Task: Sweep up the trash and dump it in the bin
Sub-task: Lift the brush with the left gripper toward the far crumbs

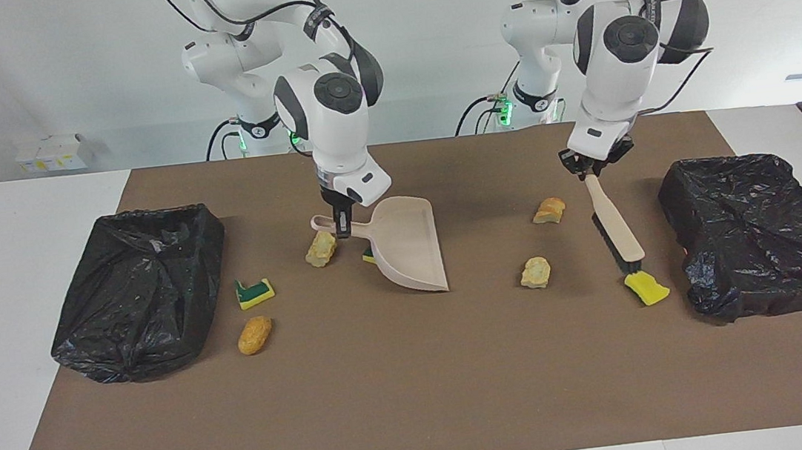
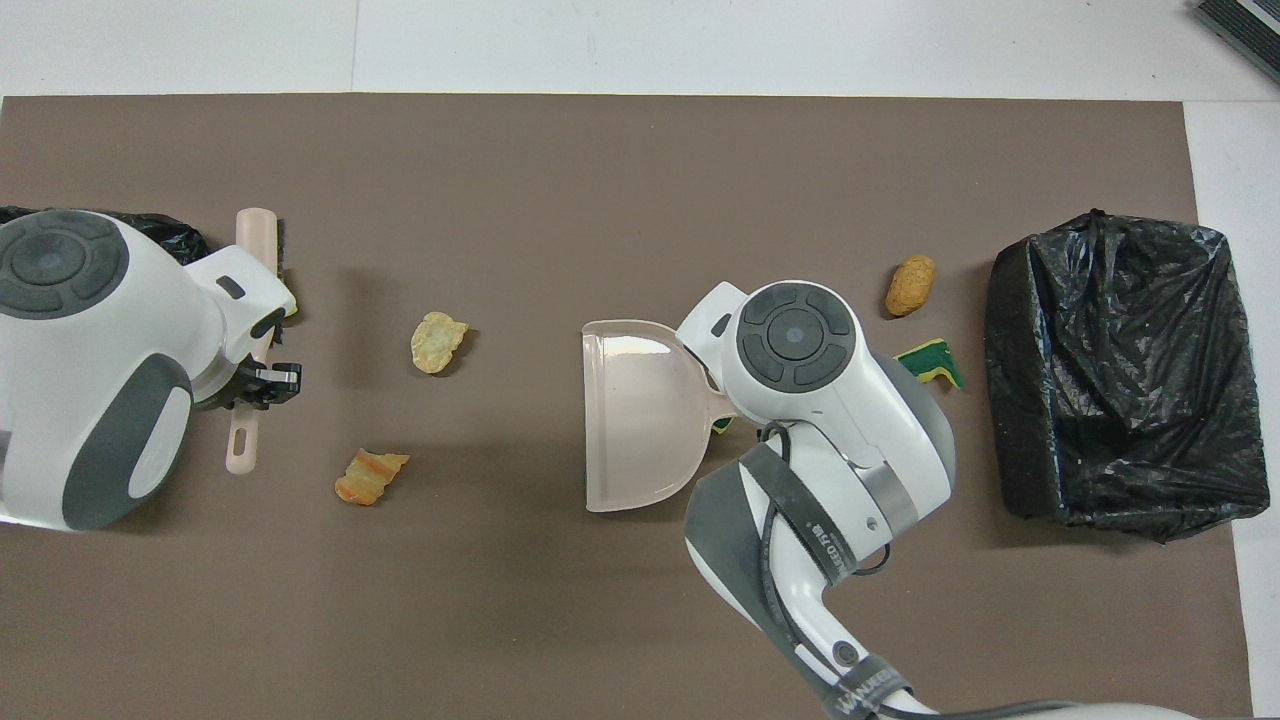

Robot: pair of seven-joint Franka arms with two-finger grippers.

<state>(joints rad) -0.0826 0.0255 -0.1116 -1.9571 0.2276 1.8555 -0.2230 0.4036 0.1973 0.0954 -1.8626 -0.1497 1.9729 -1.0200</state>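
My right gripper is shut on the handle of the beige dustpan, whose mouth faces the left arm's end. My left gripper is shut on the beige brush, whose bristles are in the air above a yellow sponge. Other trash lies on the mat: two tan chunks, a bread piece, a green-and-yellow sponge, a green scrap under the pan, and an orange-brown nugget.
A bin lined with a black bag stands at the right arm's end of the brown mat. A second black-bagged bin stands at the left arm's end, close to the brush.
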